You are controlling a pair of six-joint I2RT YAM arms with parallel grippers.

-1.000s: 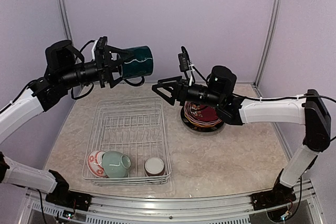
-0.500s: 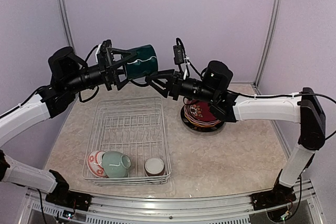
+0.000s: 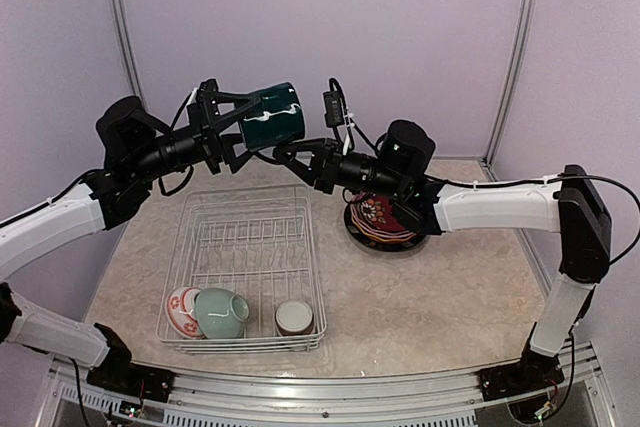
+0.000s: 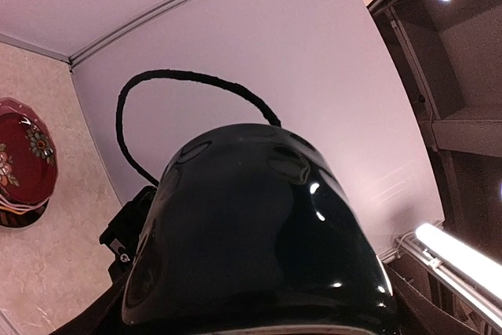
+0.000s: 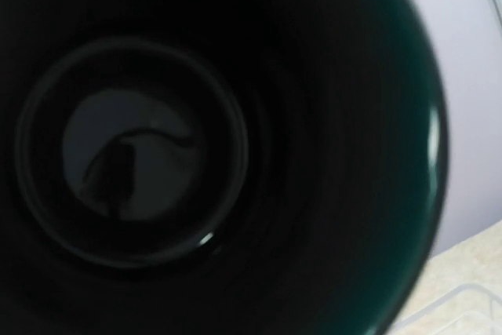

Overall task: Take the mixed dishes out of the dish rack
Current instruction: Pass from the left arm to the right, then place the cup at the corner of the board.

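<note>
The teal cup (image 3: 268,117) hangs on its side in the air above the far end of the dish rack (image 3: 175,267), mouth facing right. My left gripper (image 3: 235,127) is shut on its body; the cup's dark wall (image 4: 251,233) fills the lower middle of the left wrist view. My right gripper (image 3: 285,154) has its fingers drawn together at the cup's lower edge by the handle. The right wrist view looks straight into the cup's dark inside (image 5: 235,154) and shows no fingers. In the rack's near end lie a pale-green cup (image 3: 222,312), a red-patterned white bowl (image 3: 181,309) and a brown-white cup (image 3: 294,317).
A dark red floral bowl (image 3: 385,215) sits on a stack of plates (image 3: 375,239) on the table right of the rack, under the right forearm; the bowl (image 4: 23,154) also shows in the left wrist view. Purple walls close the back and sides.
The right gripper moved left to the cup's mouth and its wide-open fingers closed at the cup's lower edge. The left arm brought the cup slightly right.
</note>
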